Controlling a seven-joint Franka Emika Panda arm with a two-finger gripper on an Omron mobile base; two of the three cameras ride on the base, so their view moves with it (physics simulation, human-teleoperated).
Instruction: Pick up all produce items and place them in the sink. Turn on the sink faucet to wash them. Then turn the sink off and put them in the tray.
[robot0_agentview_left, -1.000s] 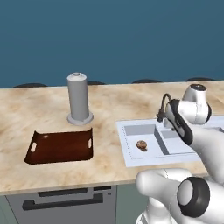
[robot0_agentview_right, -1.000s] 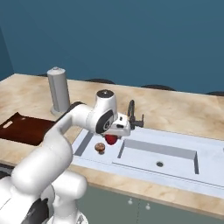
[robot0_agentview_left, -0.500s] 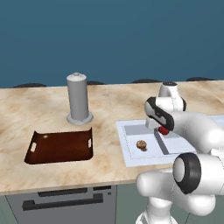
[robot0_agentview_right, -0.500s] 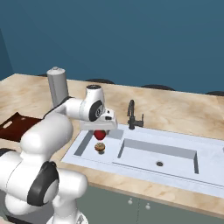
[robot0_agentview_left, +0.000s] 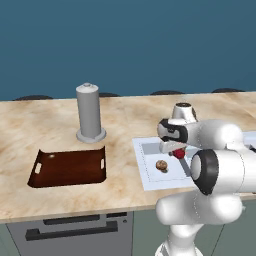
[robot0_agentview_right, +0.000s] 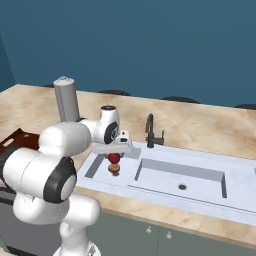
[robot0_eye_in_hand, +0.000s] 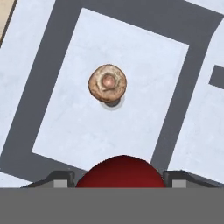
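Observation:
My gripper (robot0_agentview_left: 176, 150) hangs over the small left basin of the pale sink (robot0_agentview_left: 141, 161) and is shut on the glossy red produce item (robot0_agentview_left: 178, 153). In the right base view the red item (robot0_agentview_right: 114, 158) sits under the gripper (robot0_agentview_right: 114, 155), just above the tan-brown produce item (robot0_agentview_right: 114, 169). The hand view looks straight down: the red item (robot0_eye_in_hand: 122, 171) sits between the fingertips (robot0_eye_in_hand: 61, 178), and the brown one (robot0_eye_in_hand: 107, 83) lies on the basin floor beyond. The black sink faucet (robot0_agentview_right: 150, 132) stands behind the sink (robot0_agentview_right: 165, 156). The dark reddish-brown tray (robot0_agentview_left: 70, 168) lies on the counter to the left.
A tall grey cylinder (robot0_agentview_left: 89, 113) stands on the counter behind the tray, and it shows at the left of the right base view (robot0_agentview_right: 66, 99). The larger right basin (robot0_agentview_right: 181, 176) has a small drain hole. The counter's front edge runs just below the sink.
The arm has swung left from beside the faucet, carrying the red item over the small left basin. The brown item has stayed in place.

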